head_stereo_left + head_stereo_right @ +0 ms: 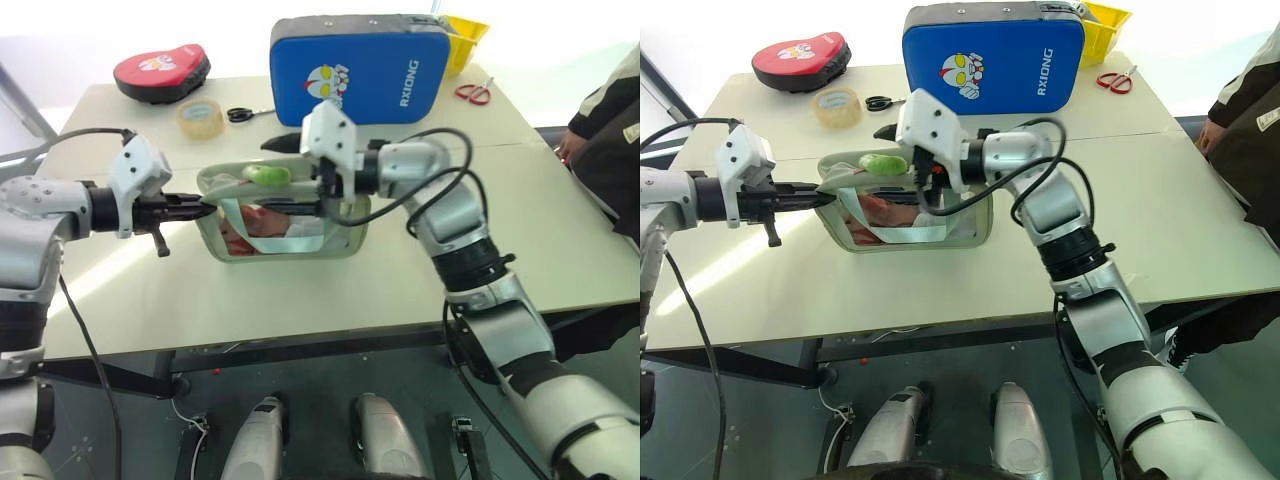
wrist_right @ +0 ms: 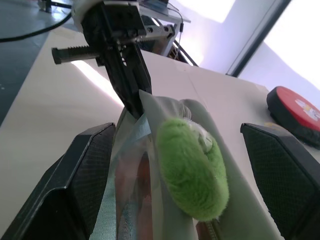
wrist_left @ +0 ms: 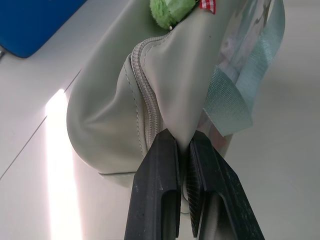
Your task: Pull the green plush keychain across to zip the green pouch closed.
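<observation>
Pad (image 1: 365, 68) reads "RXIONG" (blue).

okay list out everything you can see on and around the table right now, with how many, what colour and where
pouch: one, pale green, middle of the table, one end pinched in the left gripper
plush keychain: one, lime green, on top of the pouch
pad: one, blue, standing at the back of the table
flat pad: one, red, back left corner
tape roll: one, clear yellowish, behind the pouch on the left
scissors: one pair, black handles, beside the tape roll
scissors: one pair, red handles, back right
bin: one, yellow, behind the blue pad
table: one, beige
person: one, dark jacket, at the right edge
left gripper: black, shut on the pouch
right gripper: black, open, straddling the keychain
</observation>
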Controlling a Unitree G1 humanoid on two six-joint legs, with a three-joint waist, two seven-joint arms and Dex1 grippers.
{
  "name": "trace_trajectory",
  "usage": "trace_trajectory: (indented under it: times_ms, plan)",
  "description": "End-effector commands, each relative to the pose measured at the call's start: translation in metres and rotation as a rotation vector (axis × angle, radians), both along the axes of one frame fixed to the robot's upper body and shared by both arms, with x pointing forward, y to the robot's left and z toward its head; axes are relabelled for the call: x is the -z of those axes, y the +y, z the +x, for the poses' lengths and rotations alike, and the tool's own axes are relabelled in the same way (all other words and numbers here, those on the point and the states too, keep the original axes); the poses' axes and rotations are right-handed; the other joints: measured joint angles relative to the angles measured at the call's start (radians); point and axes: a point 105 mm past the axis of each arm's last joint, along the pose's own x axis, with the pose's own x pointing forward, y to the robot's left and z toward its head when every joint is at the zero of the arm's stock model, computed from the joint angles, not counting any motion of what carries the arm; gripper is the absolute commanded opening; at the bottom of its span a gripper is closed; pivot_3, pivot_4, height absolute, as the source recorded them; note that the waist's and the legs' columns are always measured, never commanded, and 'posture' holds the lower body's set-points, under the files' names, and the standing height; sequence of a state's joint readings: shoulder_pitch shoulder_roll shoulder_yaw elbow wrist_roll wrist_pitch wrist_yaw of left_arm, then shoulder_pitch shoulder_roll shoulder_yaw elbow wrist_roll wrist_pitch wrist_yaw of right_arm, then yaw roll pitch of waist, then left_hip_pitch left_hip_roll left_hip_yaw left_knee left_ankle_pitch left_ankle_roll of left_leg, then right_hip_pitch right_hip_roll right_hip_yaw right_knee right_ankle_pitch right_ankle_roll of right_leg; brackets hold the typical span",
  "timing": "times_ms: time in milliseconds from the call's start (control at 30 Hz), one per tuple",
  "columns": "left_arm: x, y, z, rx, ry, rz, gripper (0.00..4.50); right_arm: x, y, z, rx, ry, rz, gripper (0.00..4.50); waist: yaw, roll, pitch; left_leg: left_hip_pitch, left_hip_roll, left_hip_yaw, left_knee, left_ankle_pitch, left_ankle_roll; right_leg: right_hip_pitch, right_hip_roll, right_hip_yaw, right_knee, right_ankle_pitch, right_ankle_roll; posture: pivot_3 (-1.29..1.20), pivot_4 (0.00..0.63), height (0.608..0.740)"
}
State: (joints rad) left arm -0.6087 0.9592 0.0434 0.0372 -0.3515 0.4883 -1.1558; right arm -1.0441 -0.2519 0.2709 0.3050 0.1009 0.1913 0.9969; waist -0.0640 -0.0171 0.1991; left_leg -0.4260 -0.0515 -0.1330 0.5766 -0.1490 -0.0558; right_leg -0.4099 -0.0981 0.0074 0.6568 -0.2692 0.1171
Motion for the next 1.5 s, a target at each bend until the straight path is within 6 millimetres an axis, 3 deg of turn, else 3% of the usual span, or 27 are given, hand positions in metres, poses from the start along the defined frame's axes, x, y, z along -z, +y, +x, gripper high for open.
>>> trace_trajectory:
  times_ms: [33, 100, 267, 300, 433, 633, 800, 933, 1000, 1133, 1200, 1300, 1400, 1500]
  plan:
    - [-0.011, -0.001, 0.001, 0.000, -0.049, 0.017, 0.00, -0.024, -0.001, 0.003, 0.019, -0.067, 0.041, 3.64, 0.000, 0.000, 0.000, 0.000, 0.000, 0.000, 0.000, 0.000, 0.000, 0.000, 0.000, 0.000, 0.000, 0.000, 0.000, 0.00, 0.150, 0.740]
    - [-0.010, 0.000, 0.000, 0.002, -0.045, 0.022, 0.00, -0.027, -0.003, 0.002, 0.008, -0.058, 0.048, 2.88, -0.002, 0.000, 0.000, 0.000, 0.000, 0.000, 0.000, 0.000, 0.000, 0.000, 0.000, 0.000, 0.000, 0.000, 0.000, 0.00, 0.150, 0.740]
    - [-0.010, 0.001, -0.001, -0.010, -0.044, 0.009, 0.00, -0.033, -0.008, -0.001, -0.008, -0.053, 0.062, 0.31, -0.003, 0.000, 0.000, 0.000, 0.000, 0.000, 0.000, 0.000, 0.000, 0.000, 0.000, 0.000, 0.000, 0.000, 0.000, 0.00, 0.150, 0.740]
    - [-0.008, 0.002, -0.001, -0.013, -0.040, 0.011, 0.00, -0.034, -0.009, -0.001, -0.004, -0.048, 0.067, 0.03, -0.003, 0.000, 0.000, 0.000, 0.000, 0.000, 0.000, 0.000, 0.000, 0.000, 0.000, 0.000, 0.000, 0.000, 0.000, 0.00, 0.150, 0.740]
    - [-0.004, 0.004, -0.002, -0.010, -0.034, 0.022, 0.00, -0.042, -0.021, -0.003, -0.002, -0.036, 0.066, 0.03, -0.001, 0.000, 0.000, 0.000, 0.000, 0.000, 0.000, 0.000, 0.000, 0.000, 0.000, 0.000, 0.000, 0.000, 0.000, 0.00, 0.150, 0.740]
    - [-0.003, 0.005, -0.003, -0.018, -0.035, 0.015, 0.00, -0.049, -0.081, 0.020, 0.177, -0.077, 0.011, 0.03, 0.004, 0.000, 0.000, 0.000, 0.000, 0.000, 0.000, 0.000, 0.000, 0.000, 0.000, 0.000, 0.000, 0.000, 0.000, 0.00, 0.150, 0.740]
    - [-0.001, 0.006, -0.007, -0.015, -0.029, 0.018, 0.00, -0.034, -0.143, 0.041, 0.386, -0.075, -0.042, 0.03, 0.005, 0.000, 0.000, 0.000, 0.000, 0.000, 0.000, 0.000, 0.000, 0.000, 0.000, 0.000, 0.000, 0.000, 0.000, 0.00, 0.150, 0.740]
    - [0.003, 0.007, -0.008, -0.020, -0.019, 0.019, 0.00, -0.019, -0.180, 0.050, 0.531, -0.040, -0.029, 0.03, 0.004, 0.000, 0.000, 0.000, 0.000, 0.001, 0.000, 0.000, 0.000, 0.000, 0.000, 0.000, 0.000, 0.000, 0.000, 0.00, 0.150, 0.740]
    - [0.004, 0.008, -0.009, -0.016, -0.015, 0.021, 0.00, -0.009, -0.189, 0.050, 0.568, -0.022, -0.036, 0.03, 0.005, 0.000, 0.000, 0.000, 0.000, 0.001, 0.000, 0.000, 0.000, 0.000, 0.000, 0.001, 0.000, 0.000, 0.000, 0.00, 0.150, 0.740]
    - [0.005, 0.006, -0.007, -0.011, -0.010, 0.017, 0.00, 0.038, -0.186, 0.043, 0.587, 0.089, -0.049, 0.03, 0.006, 0.000, 0.000, 0.001, 0.000, 0.001, 0.000, 0.000, 0.000, 0.001, 0.000, 0.001, 0.000, 0.000, 0.000, 0.00, 0.150, 0.740]
    - [0.005, 0.003, -0.006, 0.000, -0.008, 0.017, 0.00, 0.074, -0.169, 0.040, 0.588, 0.176, -0.031, 0.03, 0.004, 0.000, -0.001, 0.001, 0.000, 0.001, 0.000, 0.000, 0.000, 0.001, 0.000, 0.001, 0.000, 0.000, 0.000, 0.00, 0.150, 0.740]
    - [0.004, 0.000, -0.004, 0.010, -0.010, 0.016, 0.00, 0.101, -0.148, 0.036, 0.584, 0.240, -0.020, 0.03, 0.004, 0.000, -0.001, 0.002, 0.000, 0.002, 0.000, 0.000, 0.001, 0.001, 0.000, 0.001, 0.000, 0.000, 0.000, 0.00, 0.150, 0.740]
    - [0.003, -0.001, -0.003, 0.015, -0.010, 0.017, 0.00, 0.112, -0.136, 0.036, 0.589, 0.265, -0.003, 0.03, 0.005, 0.000, -0.001, 0.002, 0.000, 0.002, 0.000, 0.000, 0.000, 0.001, 0.000, 0.002, 0.000, 0.000, 0.000, 0.00, 0.150, 0.740]
    - [0.002, -0.002, -0.003, 0.018, -0.013, 0.023, 0.00, 0.103, -0.135, 0.037, 0.590, 0.258, 0.027, 0.03, 0.010, 0.000, -0.001, 0.002, 0.000, 0.002, 0.000, 0.000, 0.000, 0.001, 0.000, 0.002, 0.000, 0.000, 0.000, 0.00, 0.150, 0.740]
